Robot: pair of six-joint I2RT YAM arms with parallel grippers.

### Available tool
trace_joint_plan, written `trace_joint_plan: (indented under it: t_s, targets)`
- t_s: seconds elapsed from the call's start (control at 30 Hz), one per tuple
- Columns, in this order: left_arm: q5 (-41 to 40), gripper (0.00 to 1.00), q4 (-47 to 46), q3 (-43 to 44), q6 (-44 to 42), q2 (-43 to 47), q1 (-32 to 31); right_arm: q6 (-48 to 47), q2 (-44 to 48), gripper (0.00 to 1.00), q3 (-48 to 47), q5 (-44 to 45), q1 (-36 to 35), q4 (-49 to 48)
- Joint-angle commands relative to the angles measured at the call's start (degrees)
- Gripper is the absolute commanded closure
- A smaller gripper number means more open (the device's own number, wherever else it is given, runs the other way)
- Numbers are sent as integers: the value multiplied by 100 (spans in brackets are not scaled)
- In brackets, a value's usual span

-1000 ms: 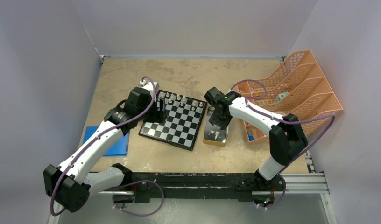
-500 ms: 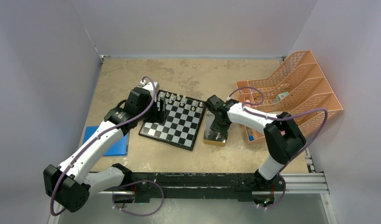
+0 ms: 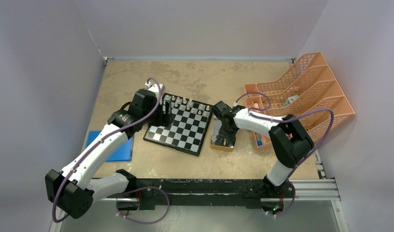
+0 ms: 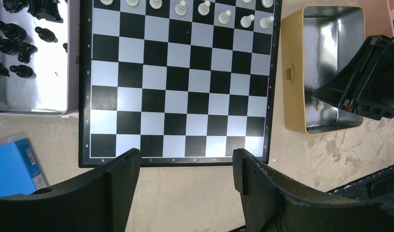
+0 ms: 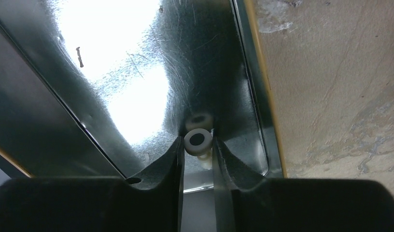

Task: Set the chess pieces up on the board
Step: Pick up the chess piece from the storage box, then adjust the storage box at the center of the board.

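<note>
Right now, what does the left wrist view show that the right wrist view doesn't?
Only left wrist: the chessboard with white pieces on its far rows, black pieces in a silver tray, and the open left hand. Only right wrist: the ringed base of a white chess piece pinched between fingertips. Both: the gold-rimmed tin, the right hand inside it, and the tan tabletop.
</note>
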State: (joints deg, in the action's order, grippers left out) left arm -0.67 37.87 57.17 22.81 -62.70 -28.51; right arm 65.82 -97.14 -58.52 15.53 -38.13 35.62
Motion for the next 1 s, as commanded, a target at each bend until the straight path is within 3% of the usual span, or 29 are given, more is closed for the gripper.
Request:
trace_joint_plan:
  t_s: [0.0, 0.17, 0.53, 0.77, 0.97]
  targets:
    - [40, 31, -38, 293, 9, -15, 28, -49, -105, 77, 60, 190, 3, -250]
    - [36, 32, -31, 368, 168, -6, 30, -121, 104, 83, -80, 336, 9, 24]
    - [608, 38, -343, 635, 756, -150, 29, -207, 337, 84, -1815, 22, 110, 900]
    - [1112, 45, -928, 819, 1186, -247, 24, 255, 276, 84, -2711, -1296, 163, 536]
    - [1715, 50, -1550, 770, 1376, -443, 21, 1354, 393, 82, -2712, -2596, 183, -629]
